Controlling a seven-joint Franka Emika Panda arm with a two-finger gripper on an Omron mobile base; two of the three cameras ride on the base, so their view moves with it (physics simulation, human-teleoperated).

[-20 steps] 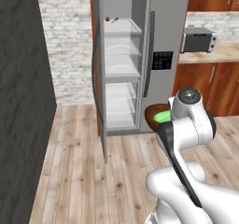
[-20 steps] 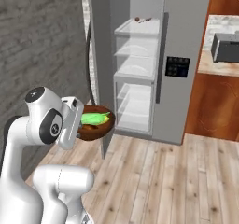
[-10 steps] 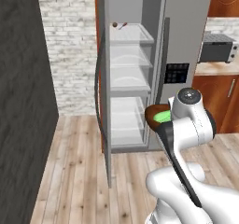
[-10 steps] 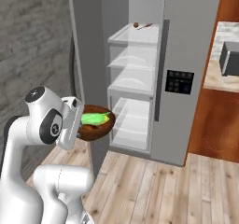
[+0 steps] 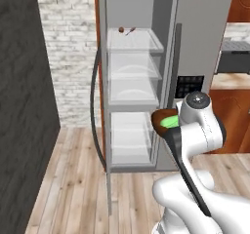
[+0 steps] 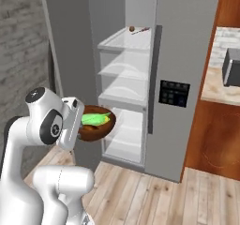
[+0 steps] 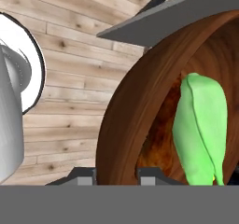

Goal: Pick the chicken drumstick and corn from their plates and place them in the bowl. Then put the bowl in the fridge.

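On the left of the left base view a dark grey wall (image 5: 24, 106) runs beside a pale brick wall (image 5: 68, 48), with a light wooden plank floor (image 5: 73, 184) below. Next comes the tall grey steel two-door fridge (image 5: 195, 38), its left door swung open (image 5: 100, 106) so that the white shelves (image 5: 132, 72) show; two small dark items (image 5: 125, 30) lie on the top shelf, too small to tell apart. The small dark dispenser panel (image 5: 189, 86) sits on the closed right door. In front of that door the white arm holds up the round, deep, dark brown wood-like bowl (image 5: 161, 118), outside the fridge and level with the gap between its middle and lower shelves. The bright green oblong corn (image 5: 170, 122) lies inside the bowl.

In the right base view the bowl (image 6: 96, 129) hangs at the hand, in front of the open compartment, with the corn (image 6: 97, 120) lying across it.

In the hand view the gripper (image 7: 113, 177) is closed on the bowl's rim (image 7: 116, 125), one finger tip on the outside of the wall and one on the inside. The corn (image 7: 200, 129) rests against the inner wall, and a reddish-brown patch below it may be the chicken drumstick, though that cannot be told for sure.
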